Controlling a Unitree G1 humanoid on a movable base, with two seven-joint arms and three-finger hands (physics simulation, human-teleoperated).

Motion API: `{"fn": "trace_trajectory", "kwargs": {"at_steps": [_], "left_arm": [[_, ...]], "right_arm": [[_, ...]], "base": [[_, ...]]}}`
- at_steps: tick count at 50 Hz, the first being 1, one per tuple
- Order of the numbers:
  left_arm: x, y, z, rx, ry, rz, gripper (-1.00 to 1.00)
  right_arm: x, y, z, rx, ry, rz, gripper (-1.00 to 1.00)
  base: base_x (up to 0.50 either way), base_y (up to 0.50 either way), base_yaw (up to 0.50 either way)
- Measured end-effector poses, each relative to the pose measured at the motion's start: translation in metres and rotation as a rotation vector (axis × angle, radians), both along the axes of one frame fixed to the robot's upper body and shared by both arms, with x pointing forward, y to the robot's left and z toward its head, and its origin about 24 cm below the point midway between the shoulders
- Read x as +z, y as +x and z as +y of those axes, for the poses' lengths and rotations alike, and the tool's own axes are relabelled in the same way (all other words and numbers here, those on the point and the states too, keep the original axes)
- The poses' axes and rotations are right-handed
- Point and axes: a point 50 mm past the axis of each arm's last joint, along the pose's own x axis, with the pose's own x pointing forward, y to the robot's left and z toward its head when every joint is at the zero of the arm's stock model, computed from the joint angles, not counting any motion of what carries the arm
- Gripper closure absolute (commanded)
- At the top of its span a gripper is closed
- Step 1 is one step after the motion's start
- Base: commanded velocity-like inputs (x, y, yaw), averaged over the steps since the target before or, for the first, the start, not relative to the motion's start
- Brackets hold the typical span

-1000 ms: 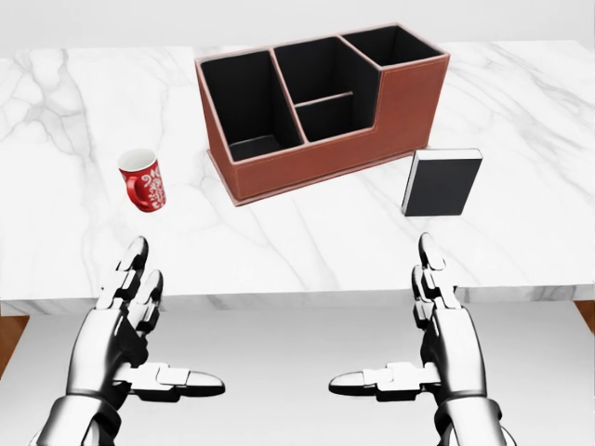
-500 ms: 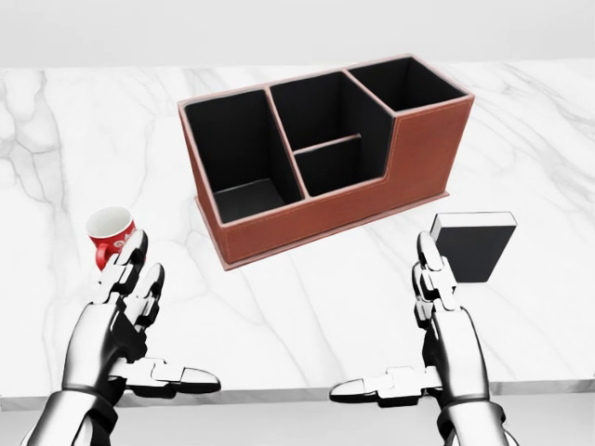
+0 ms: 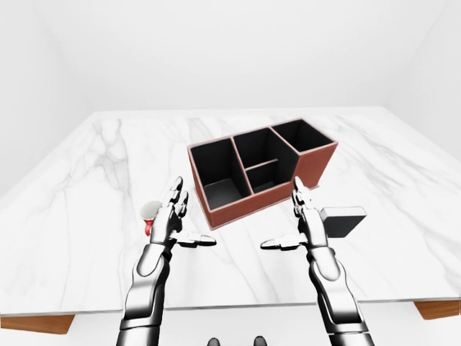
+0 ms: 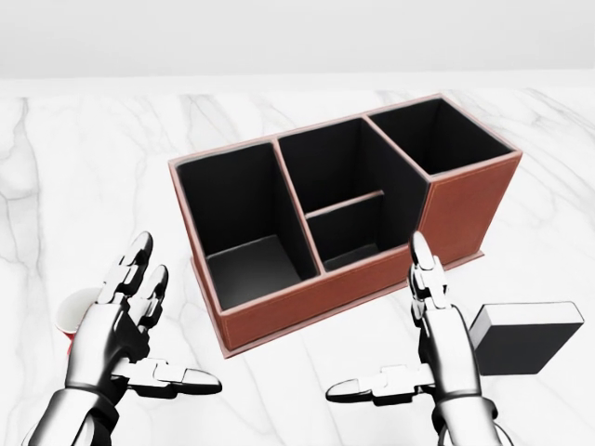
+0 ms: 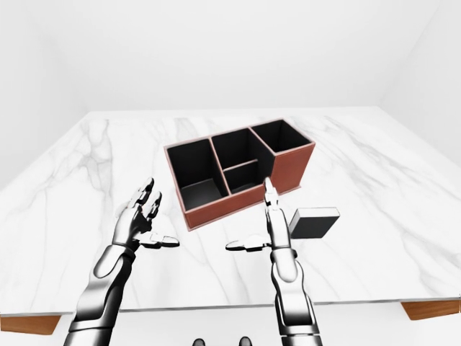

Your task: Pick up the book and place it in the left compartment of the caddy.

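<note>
The black book (image 4: 525,336) with white page edges stands upright on the marble table (image 4: 84,167), at the lower right of the head view. My right hand (image 4: 402,342) hovers open just left of it, fingers straight, thumb pointing left, touching nothing. The brown caddy (image 4: 307,311) with black compartments stands in the middle of that view, turned at an angle. Its left compartment (image 4: 237,223) is large and holds nothing. My left hand (image 4: 153,327) is open at the lower left, short of the caddy's near left corner.
A red mug (image 4: 67,321) stands at the left edge of the head view, partly hidden behind my left hand. The table's near edge (image 3: 230,306) runs below both forearms in the left-eye view. White walls surround the table.
The camera has moved toward the table, so caddy, book and mug look larger and lower in the head view. Both hands keep the same open pose, now over the tabletop.
</note>
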Motion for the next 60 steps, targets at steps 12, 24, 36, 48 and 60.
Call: {"fn": "trace_trajectory", "kwargs": {"at_steps": [12,24,36,48,60], "left_arm": [[0.001,0.004,0.003,-0.002,0.000,-0.002,-1.00],[0.006,0.007,0.009,0.010,-0.008,-0.019,-1.00],[0.007,0.011,0.014,0.016,-0.012,-0.021,-1.00],[0.012,0.010,0.014,0.008,-0.014,-0.042,-1.00],[0.015,0.008,0.014,-0.003,-0.016,-0.059,-1.00]], "right_arm": [[0.034,0.011,-0.008,0.047,-0.111,-0.073,-1.00],[0.079,0.028,-0.026,0.145,-0.426,-0.173,-1.00],[0.102,0.040,-0.050,0.212,-0.885,-0.038,-1.00],[0.124,0.035,-0.085,0.058,-1.191,0.096,-1.00],[0.133,0.022,-0.117,-0.113,-1.320,0.190,-1.00]], "base": [[0.00,0.00,0.00],[0.00,0.00,0.00],[0.00,0.00,0.00],[0.00,0.00,0.00],[0.00,0.00,0.00]]}}
